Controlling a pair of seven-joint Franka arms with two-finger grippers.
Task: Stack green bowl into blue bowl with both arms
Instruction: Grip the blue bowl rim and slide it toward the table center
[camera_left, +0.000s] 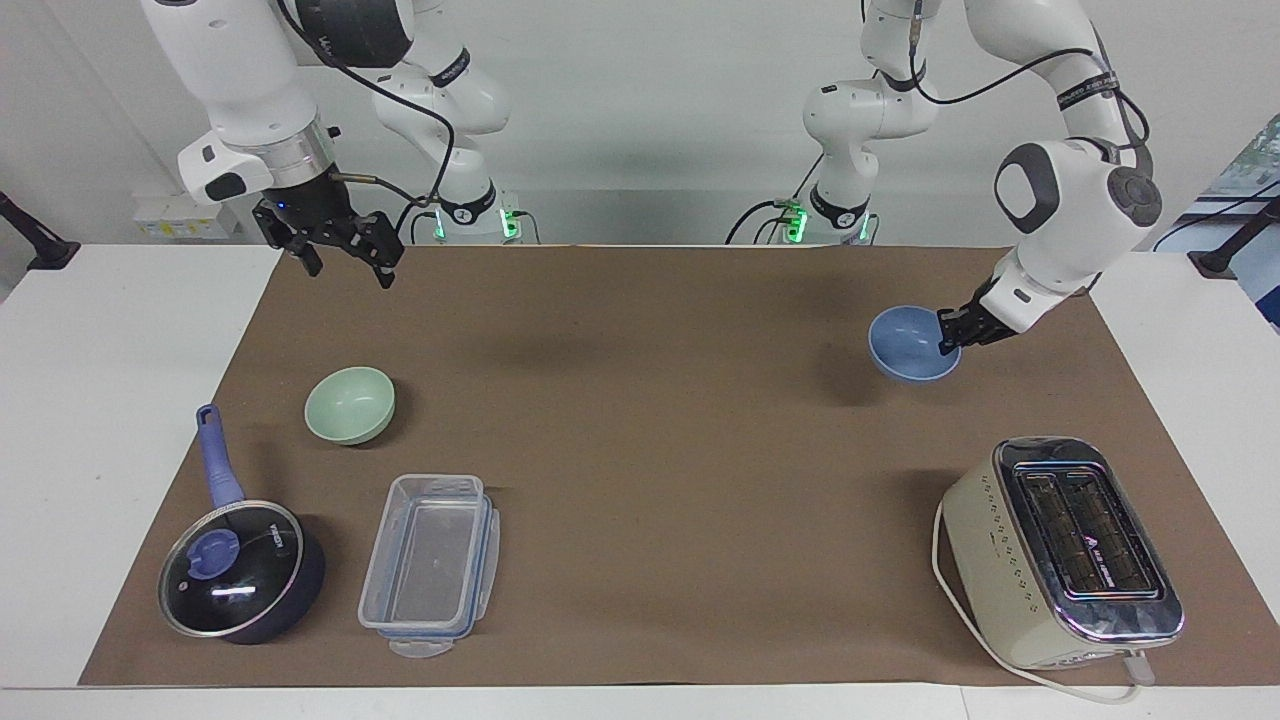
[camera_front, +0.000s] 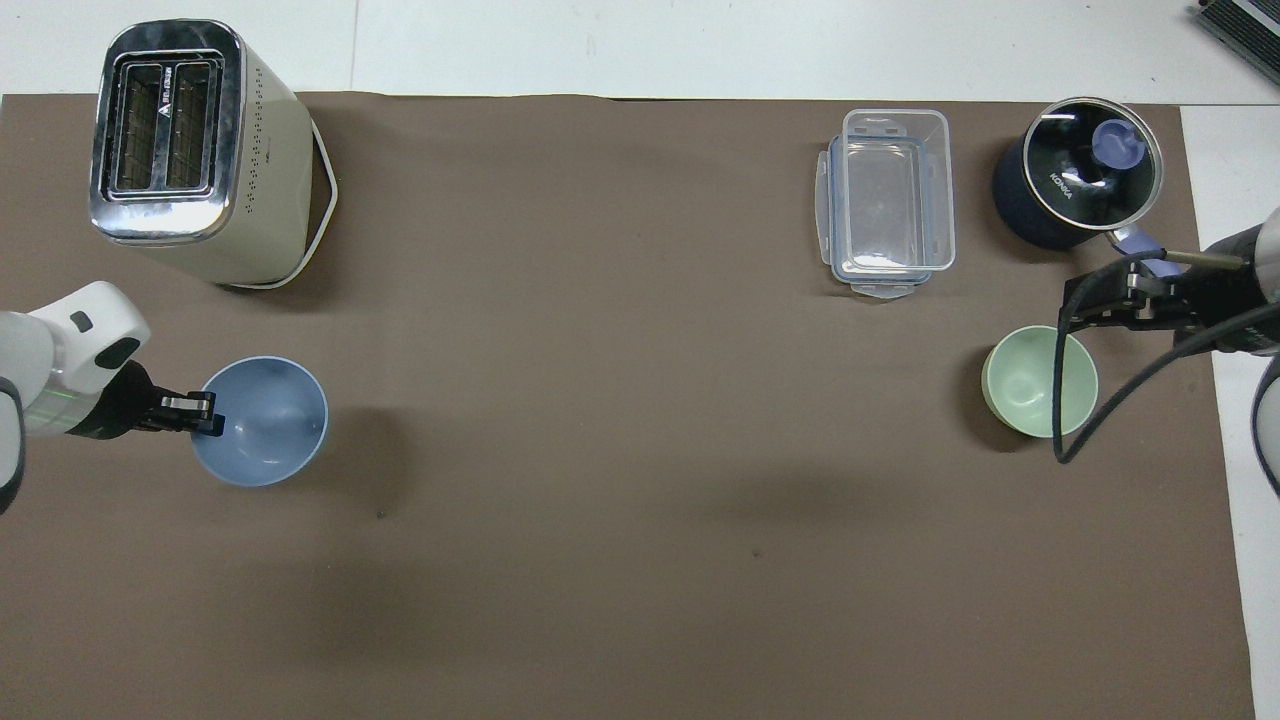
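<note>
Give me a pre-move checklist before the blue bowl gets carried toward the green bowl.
1. Left gripper shut on blue bowl rim: ok.
2. Blue bowl lifted off the mat, shadow beneath it: ok.
3. Green bowl upright, untouched on the mat: ok.
4. Right gripper open, raised, waiting: ok.
5. Mat between the bowls free of obstacles: ok.
6. Grip firm enough for the carry: cannot tell.

I have two high cameras: one facing the robots, one overhead looking down; both share the brown mat (camera_left: 640, 450).
</note>
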